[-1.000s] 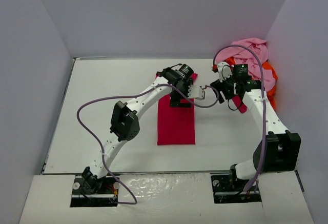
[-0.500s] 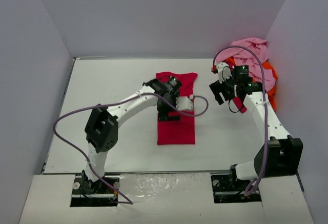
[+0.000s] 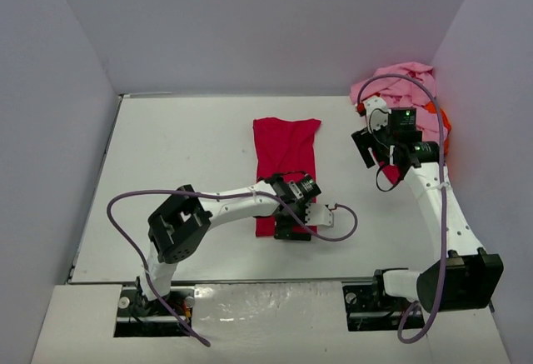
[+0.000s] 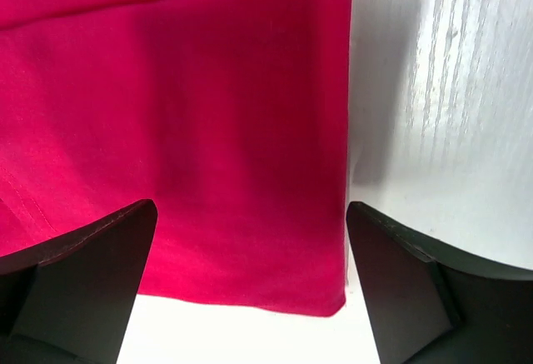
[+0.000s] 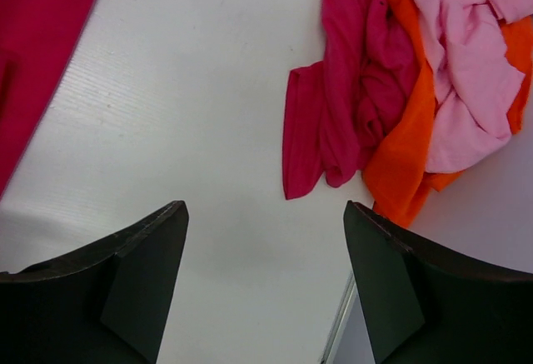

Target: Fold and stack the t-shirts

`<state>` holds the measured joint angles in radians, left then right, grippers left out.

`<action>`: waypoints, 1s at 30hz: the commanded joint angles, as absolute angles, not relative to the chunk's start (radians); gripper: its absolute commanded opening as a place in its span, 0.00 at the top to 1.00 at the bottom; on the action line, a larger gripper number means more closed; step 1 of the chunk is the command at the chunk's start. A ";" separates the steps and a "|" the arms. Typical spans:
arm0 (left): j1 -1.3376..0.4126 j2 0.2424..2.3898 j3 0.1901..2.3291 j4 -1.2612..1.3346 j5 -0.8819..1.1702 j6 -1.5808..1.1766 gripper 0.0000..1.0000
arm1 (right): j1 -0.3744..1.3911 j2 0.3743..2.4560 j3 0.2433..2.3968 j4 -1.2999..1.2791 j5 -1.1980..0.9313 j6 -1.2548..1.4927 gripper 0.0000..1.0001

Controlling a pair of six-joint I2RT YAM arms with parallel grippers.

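Nearest, the left arm's jaws hang wide open over the near hem of 1 crimson-red t-shirt (image 3: 286, 152), mid-counter (image 3: 183, 147). It looks soft, light and floppy, so pinch the hem corners. It lies as a long, smooth strip. Beyond, the right arm's jaws gape empty near 3 crumpled shirts (image 3: 412, 114).

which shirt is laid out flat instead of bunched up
The crimson-red t-shirt, flat and alone mid-table; the light pink, orange and dark magenta ones lie crumpled together in the far right corner.
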<state>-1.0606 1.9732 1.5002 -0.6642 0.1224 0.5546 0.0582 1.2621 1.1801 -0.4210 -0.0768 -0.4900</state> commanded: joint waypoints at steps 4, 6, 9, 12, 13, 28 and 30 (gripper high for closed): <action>-1.083 1.928 1.489 -0.594 0.078 0.523 0.03 | 0.052 1.185 1.180 -0.385 -0.013 -0.465 0.27; -1.083 1.940 1.483 -0.587 0.082 0.524 0.03 | 0.051 1.180 1.183 -0.392 -0.023 -0.458 0.27; -1.085 1.964 1.478 -0.577 0.091 0.521 0.04 | 0.051 1.173 1.180 -0.398 -0.034 -0.453 0.26; -1.087 1.984 1.468 -0.567 0.103 0.520 0.10 | 0.052 1.193 1.167 -0.396 -0.091 -0.434 0.26; -1.087 1.990 1.463 -0.564 0.104 0.518 0.13 | 0.052 1.215 1.169 -0.396 -0.110 -0.422 0.26; -1.108 2.019 1.463 -0.605 0.114 0.536 1.00 | 0.069 1.446 1.265 -0.520 -0.563 -0.467 0.26; -1.123 2.003 1.468 -0.639 0.120 0.551 1.00 | 0.072 1.457 1.256 -0.525 -0.575 -0.480 0.26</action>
